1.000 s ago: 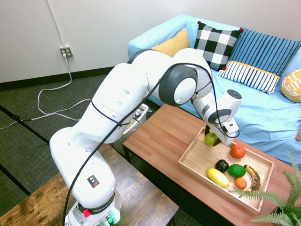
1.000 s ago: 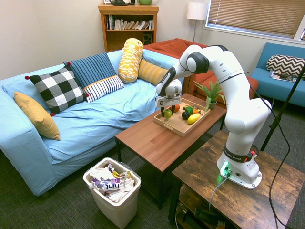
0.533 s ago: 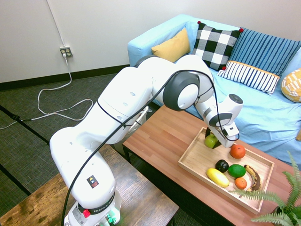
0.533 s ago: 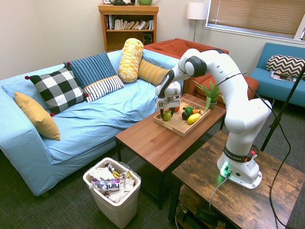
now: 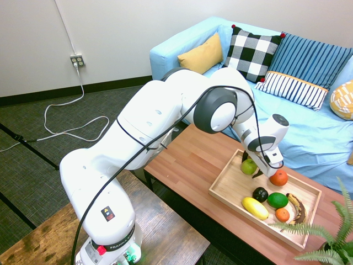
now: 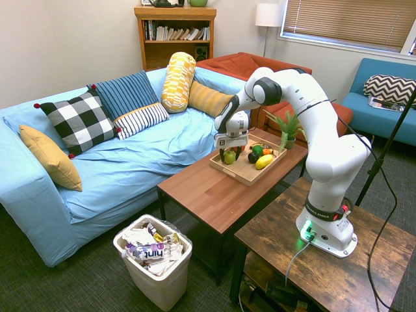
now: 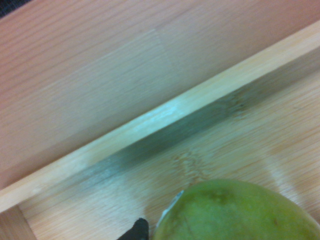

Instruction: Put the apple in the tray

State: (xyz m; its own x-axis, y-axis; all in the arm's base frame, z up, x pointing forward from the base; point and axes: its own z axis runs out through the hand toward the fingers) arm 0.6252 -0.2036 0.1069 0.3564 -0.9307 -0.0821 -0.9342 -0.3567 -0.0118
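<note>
The apple (image 5: 249, 166) is sitting inside the tray (image 5: 231, 187), at its far left corner just beside the low wall. The gripper (image 5: 257, 172) is pointing straight down right over it, fingers standing wide on either side and no longer pinching it. So the fruit is lying directly beneath; straight up looks like the clean way out.

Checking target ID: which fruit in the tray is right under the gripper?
The yellow-green apple, in the tray corner nearest the sofa. The gripper sits over it; the other fruits lie further along.
</note>
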